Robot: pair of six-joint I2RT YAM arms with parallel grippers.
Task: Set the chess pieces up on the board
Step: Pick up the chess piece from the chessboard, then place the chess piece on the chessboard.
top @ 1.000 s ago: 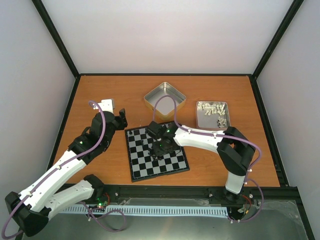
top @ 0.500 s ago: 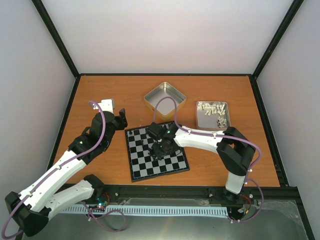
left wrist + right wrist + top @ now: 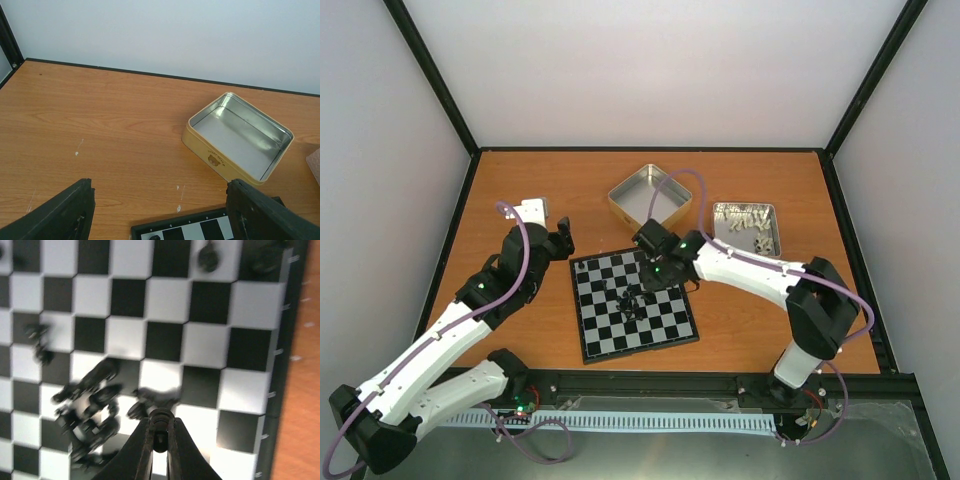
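The right gripper (image 3: 656, 274) is drawn back from the middle of the board (image 3: 620, 338) toward its far right part, and its jaws, parted a second ago, are now closed on a single black chess piece (image 3: 160, 418). The heap of chess pieces (image 3: 629, 299) that was covered by it is now exposed. The right arm's elbow is swung out to the right, and its purple cable (image 3: 687, 174) is now arched over the empty tin (image 3: 635, 196).

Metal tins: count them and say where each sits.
2. One tin stands behind the board; a second tin, holding pale pieces, lies to its right. A pale object by the left arm is part of the arm, not a third tin.
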